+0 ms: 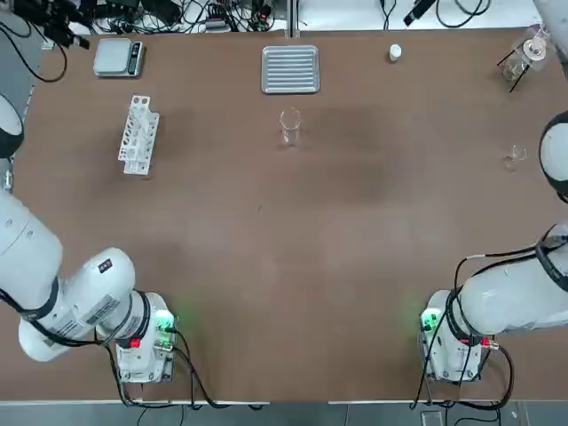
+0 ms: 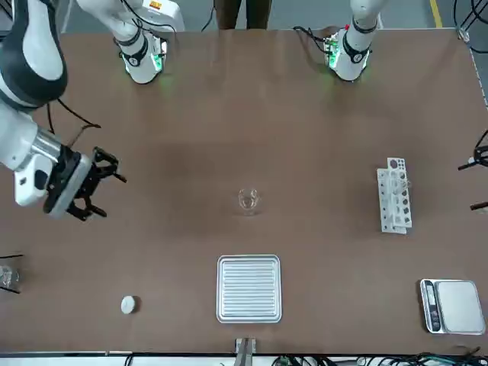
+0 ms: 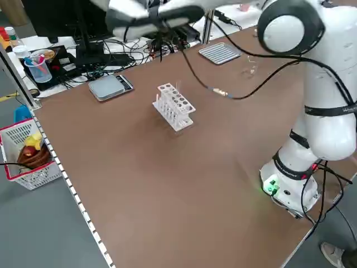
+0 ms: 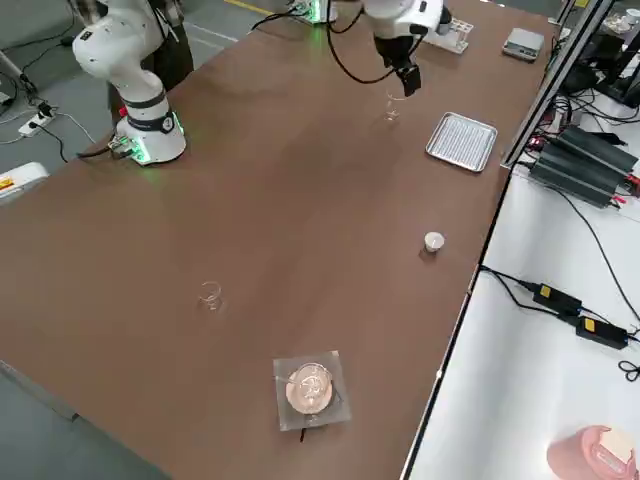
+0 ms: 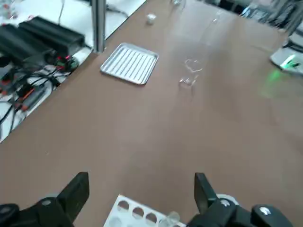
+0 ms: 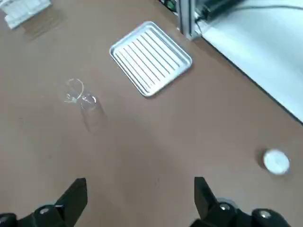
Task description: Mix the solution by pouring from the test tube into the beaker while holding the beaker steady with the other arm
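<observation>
The beaker [image 1: 291, 127] stands upright on the worktop [image 1: 355, 222], its glass faint; both claws, left [image 5: 142, 201] and right [image 6: 141, 201], gape wide, empty.

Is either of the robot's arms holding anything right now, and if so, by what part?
Nothing is held: the left end effector and the right end effector both stand open with the white rack showing between the left one's fingers and bare table between the right one's.

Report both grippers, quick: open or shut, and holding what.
Left gripper: open above the white test tube rack, holding nothing.
Right gripper: open above the bare tabletop, holding nothing.
</observation>
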